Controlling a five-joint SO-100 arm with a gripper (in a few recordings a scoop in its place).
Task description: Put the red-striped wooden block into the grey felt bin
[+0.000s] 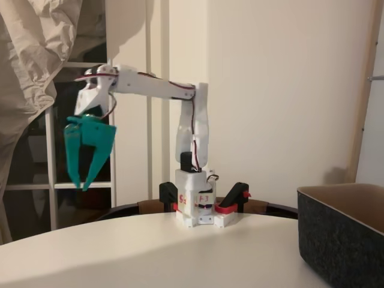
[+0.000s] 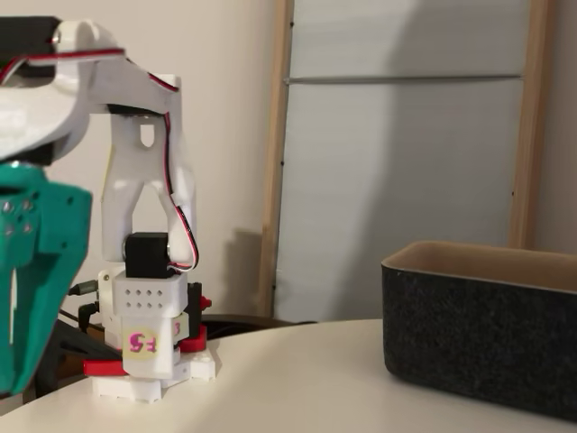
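In a fixed view the teal gripper (image 1: 81,183) hangs high above the white table (image 1: 150,252), out to the left of the arm's base (image 1: 195,204), with its fingers pointing down. The two fingers stand a narrow way apart near the tips, a dark wedge of gap between them, and nothing shows between them or touching them. In the other fixed view the gripper's teal body sits at the left edge, and its tips cannot be made out there.

The grey felt bin (image 1: 342,231) stands on the table at the right, well apart from the gripper, its tan inner face showing at the rim; both fixed views show it (image 2: 482,334). What lies inside cannot be told. Red-and-black clamps (image 1: 235,201) hold the base to the table edge.
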